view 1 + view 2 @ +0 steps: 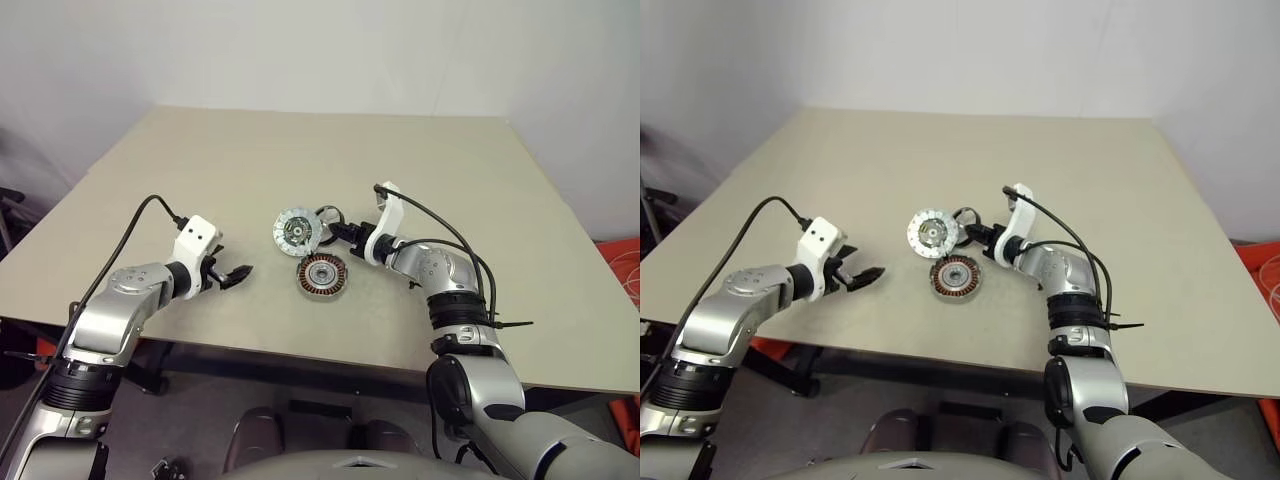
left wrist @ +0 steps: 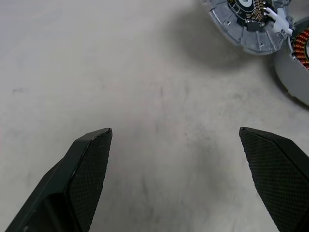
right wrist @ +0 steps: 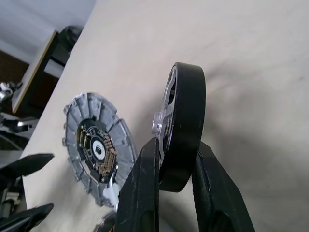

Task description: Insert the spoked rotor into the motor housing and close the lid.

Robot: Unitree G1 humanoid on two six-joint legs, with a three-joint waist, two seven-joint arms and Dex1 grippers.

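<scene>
We have the right gripper (image 3: 175, 166) closed on the rotor (image 3: 186, 121), pinching its dark rim edge-on so the wheel stands upright between the two fingers, lifted off the counter (image 1: 200, 170). The housing (image 1: 321, 275), copper windings up, sits on the counter just in front of and below that gripper. The lid (image 1: 296, 230) lies just beside the housing on its far left. The left gripper (image 1: 228, 276) hangs well apart to the left with fingers spread wide and nothing in them.

Risks as we judge them: the grip is on a narrow arc of a smooth rim, so the rotor could pivot or slip out during the turn to lay it flat. If it goes down tilted or off-centre, it may jam on the housing rim or hub. The lid is close enough that a sweep of the fingers could knock it.

The right wrist view shows what the head views cannot: the edge-on pinch, the silver hub on the rotor's inner face, and the lid's ribbed rim and dark centre. The head views alone give the layout of rotor, housing and lid together. The left wrist view confirms its own fingers wide apart over bare counter.
</scene>
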